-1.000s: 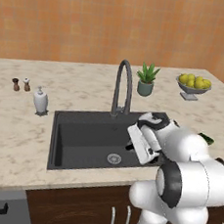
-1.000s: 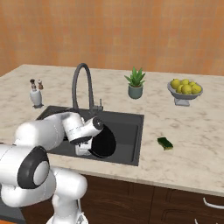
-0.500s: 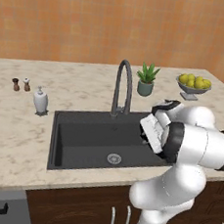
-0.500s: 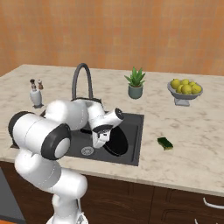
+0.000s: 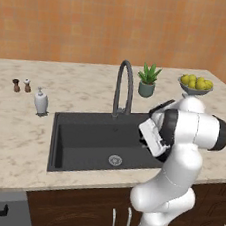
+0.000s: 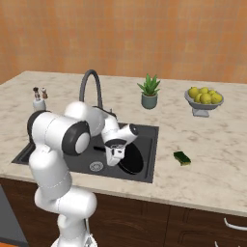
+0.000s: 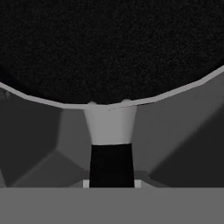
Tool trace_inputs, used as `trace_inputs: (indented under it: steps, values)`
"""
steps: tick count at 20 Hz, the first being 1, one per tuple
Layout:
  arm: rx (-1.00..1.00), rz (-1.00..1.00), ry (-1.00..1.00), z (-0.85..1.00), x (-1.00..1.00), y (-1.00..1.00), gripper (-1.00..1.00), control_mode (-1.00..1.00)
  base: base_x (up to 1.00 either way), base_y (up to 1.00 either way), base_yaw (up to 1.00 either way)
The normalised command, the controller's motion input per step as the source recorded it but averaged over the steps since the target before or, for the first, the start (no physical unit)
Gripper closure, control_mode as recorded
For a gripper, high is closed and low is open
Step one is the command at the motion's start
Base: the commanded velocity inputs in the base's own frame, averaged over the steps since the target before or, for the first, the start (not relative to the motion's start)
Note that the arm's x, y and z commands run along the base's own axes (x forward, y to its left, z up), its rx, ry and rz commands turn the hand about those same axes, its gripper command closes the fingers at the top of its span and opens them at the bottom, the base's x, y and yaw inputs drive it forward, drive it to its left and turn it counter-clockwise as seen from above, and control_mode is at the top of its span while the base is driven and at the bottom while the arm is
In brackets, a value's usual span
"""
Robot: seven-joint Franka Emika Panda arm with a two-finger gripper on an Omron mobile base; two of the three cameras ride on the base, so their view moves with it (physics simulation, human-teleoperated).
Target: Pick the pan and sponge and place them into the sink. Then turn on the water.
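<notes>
Gripper (image 6: 114, 155) is clamped on the pan (image 6: 131, 159) handle, jaws together on it close to the bowl end, so the weight sits near the grip and the pan doesn't swing; pan is low inside the sink (image 6: 146, 174), at its right end, apparently tilted, clear of the drain (image 6: 96, 166); can't tell if it touches the floor yet; hand view looks straight down the handle (image 7: 110, 155) into the pan's black inside, basin walls behind; judgement: placing step, release next; sponge (image 6: 182, 157) lies on the counter (image 6: 212, 169) just right of the sink's right edge, so it's a short reach afterwards; faucet (image 6: 91, 87) at the back edge, no water running
</notes>
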Motion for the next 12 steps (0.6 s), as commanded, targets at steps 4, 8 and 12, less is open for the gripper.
trace_inputs:
  steps: [4,8,12]
  values:
    - [0.00,0.00,0.01,-0.49,0.36,0.00,1.00,-1.00,0.00,0.00,0.00]
    - [0.00,0.00,0.01,-0.56,0.26,0.00,1.00,-1.00,0.00,0.00,0.00]
    - [0.00,0.00,0.01,-0.59,-0.16,-0.06,1.00,-1.00,0.00,0.00,0.00]
